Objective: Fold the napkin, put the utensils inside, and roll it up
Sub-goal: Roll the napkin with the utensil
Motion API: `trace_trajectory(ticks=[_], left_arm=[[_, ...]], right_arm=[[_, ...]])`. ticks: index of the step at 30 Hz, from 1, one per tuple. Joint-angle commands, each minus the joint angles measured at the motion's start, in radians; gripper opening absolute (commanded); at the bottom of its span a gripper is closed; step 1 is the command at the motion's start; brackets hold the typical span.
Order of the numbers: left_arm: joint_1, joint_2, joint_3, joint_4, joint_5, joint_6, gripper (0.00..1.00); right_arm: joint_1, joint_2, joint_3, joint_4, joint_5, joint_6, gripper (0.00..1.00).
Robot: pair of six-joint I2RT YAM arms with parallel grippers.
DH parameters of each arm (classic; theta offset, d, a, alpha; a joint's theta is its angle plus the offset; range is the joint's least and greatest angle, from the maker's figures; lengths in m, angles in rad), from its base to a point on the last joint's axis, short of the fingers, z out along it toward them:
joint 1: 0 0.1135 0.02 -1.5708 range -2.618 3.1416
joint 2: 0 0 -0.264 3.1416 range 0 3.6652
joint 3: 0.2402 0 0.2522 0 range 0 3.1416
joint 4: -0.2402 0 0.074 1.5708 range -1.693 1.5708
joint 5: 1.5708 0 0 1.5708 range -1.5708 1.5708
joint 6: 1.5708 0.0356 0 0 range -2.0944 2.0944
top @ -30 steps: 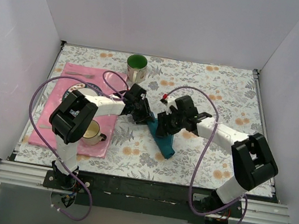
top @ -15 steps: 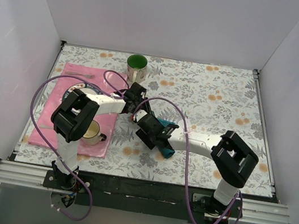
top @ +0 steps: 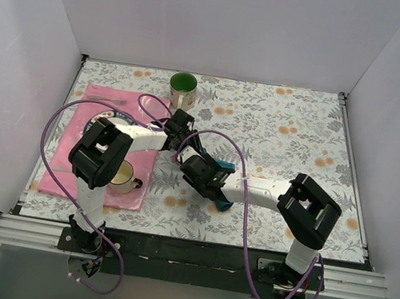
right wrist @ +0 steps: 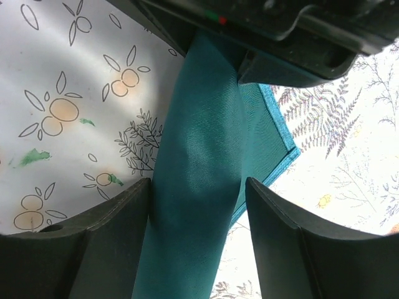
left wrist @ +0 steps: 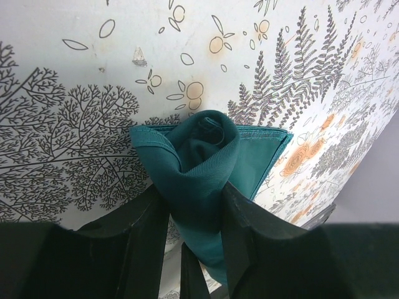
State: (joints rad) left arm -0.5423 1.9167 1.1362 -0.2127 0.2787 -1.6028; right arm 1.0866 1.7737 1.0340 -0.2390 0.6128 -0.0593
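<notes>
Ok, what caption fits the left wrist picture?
The left tool grips the rolled teal napkin on the leafy tablecloth.

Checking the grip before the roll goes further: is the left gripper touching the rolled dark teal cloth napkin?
Touching. The left wrist view shows the left gripper with its black fingers pressed against both sides of the rolled dark teal napkin, with no gap.

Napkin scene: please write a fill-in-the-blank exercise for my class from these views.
The rolled napkin is ____ in colour.
The left pincer is shut on the ____.
The placemat is ____.
The mug near the back wall has a ____ interior.
Missing words: teal; napkin; pink; green.
</notes>
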Motion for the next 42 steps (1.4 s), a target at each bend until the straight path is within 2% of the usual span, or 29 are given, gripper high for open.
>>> trace_trajectory(ticks=[1,3,5,6,7,9,10,13,25,36,39,42], left_arm=[[0.013,0.056,-0.019,-0.096,-0.092,0.05,0.35],[0.012,0.051,-0.019,-0.097,-0.09,0.056,0.36],[0.013,0.044,-0.015,-0.097,-0.088,0.066,0.38],[0.013,0.039,-0.012,-0.097,-0.088,0.072,0.42],[0.013,0.036,-0.009,-0.099,-0.088,0.081,0.45],[0.013,0.024,0.002,-0.1,-0.088,0.095,0.52],[0.013,0.021,0.01,-0.105,-0.093,0.104,0.58],[0.013,-0.004,0.016,-0.109,-0.092,0.112,0.67],[0.005,-0.085,-0.072,-0.05,-0.046,0.043,0.82],[-0.054,0.042,0.007,-0.088,-0.105,0.004,0.79],[-0.062,0.047,0.022,-0.115,-0.151,0.001,0.75],[-0.065,0.042,0.031,-0.14,-0.202,0.003,0.63]], right_arm=[[-0.024,0.024,0.005,0.012,-0.024,-0.004,0.67],[-0.046,0.018,-0.002,0.017,-0.053,0.013,0.63],[-0.066,0.01,-0.011,0.024,-0.102,0.029,0.53],[-0.085,0.003,-0.015,0.029,-0.125,0.039,0.5],[-0.094,-0.003,-0.02,0.032,-0.148,0.045,0.41],[-0.12,-0.014,-0.026,0.043,-0.217,0.052,0.38],[-0.132,-0.016,-0.028,0.046,-0.249,0.071,0.35],[-0.186,-0.033,-0.041,0.069,-0.396,0.108,0.33],[-0.396,-0.051,-0.118,0.211,-0.906,0.233,0.27],[-0.571,0.032,-0.218,0.454,-1.334,0.394,0.26],[-0.605,0.069,-0.238,0.538,-1.413,0.47,0.26],[-0.633,0.104,-0.253,0.622,-1.481,0.542,0.26]])
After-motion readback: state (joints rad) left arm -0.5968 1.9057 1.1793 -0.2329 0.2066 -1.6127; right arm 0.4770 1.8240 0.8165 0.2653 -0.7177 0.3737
